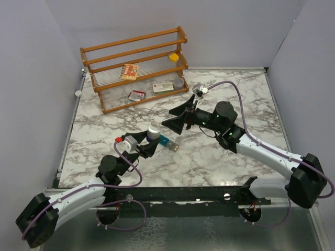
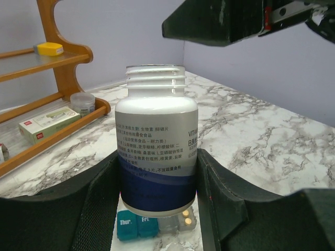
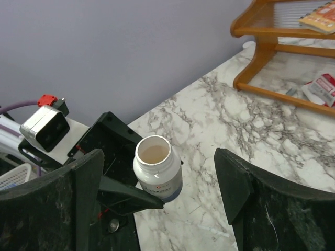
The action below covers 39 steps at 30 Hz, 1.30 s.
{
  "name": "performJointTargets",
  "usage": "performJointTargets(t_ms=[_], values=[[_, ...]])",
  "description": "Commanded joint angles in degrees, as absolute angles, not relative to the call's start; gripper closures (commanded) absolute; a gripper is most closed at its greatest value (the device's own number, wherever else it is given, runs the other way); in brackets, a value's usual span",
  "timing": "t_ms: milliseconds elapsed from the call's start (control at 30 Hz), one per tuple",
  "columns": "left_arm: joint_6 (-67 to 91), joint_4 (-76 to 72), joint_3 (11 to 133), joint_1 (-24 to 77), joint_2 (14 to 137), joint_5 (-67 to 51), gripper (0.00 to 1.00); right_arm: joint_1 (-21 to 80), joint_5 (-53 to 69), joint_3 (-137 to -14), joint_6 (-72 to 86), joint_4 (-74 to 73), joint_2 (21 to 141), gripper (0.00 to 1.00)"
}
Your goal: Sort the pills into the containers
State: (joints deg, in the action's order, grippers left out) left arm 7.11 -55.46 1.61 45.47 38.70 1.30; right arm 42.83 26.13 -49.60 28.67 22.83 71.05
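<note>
Counter (image 1: 230, 157): white marble pattern with grey veins, framed by a thin metal edge.
Room: plain pale lavender-grey walls (image 1: 235, 31) close the counter in at the back and on both sides.
Rack (image 1: 104, 78): a wooden shelf unit in the far left corner holding a yellow block (image 1: 173, 56), a booklet (image 1: 129, 71) and flat boxes (image 1: 163, 87).
Bottle (image 2: 156, 151): white with a blue band, uncapped, upright.
Left pincer (image 2: 157, 178): closed against the bottle's sides, gripping its lower half.
Containers (image 1: 168, 142): a teal and clear grey strip lying on the counter near its middle, just beside the left pincer; in the left wrist view it shows right under the bottle's base.
Right pincer (image 1: 174, 118): spread wide, holding nothing, hanging above the bottle's open mouth.
</note>
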Motion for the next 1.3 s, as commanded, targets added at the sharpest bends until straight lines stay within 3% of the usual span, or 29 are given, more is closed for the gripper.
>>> performJointTargets(t_ms=[0, 633, 833, 1067, 1267], values=[[9.2, -61.3, 3.0, 45.3, 40.4, -1.4, 1.0, 43.5, 31.5, -47.2, 32.6, 32.4, 73.1, 0.13], [11.9, -67.9, 5.7, 45.4, 47.4, -4.7, 1.0, 44.0, 31.3, -47.7, 29.9, 33.1, 77.0, 0.14], [12.3, -68.5, 6.3, 45.3, 49.0, -5.5, 1.0, 44.2, 31.3, -48.8, 29.6, 32.4, 78.2, 0.18], [12.7, -69.2, 6.7, 45.4, 49.8, -5.5, 1.0, 44.6, 31.1, -50.0, 28.8, 30.8, 79.0, 0.31], [13.2, -69.5, 7.3, 45.4, 51.0, -5.8, 1.0, 44.9, 31.4, -51.8, 28.2, 28.4, 80.2, 0.59]])
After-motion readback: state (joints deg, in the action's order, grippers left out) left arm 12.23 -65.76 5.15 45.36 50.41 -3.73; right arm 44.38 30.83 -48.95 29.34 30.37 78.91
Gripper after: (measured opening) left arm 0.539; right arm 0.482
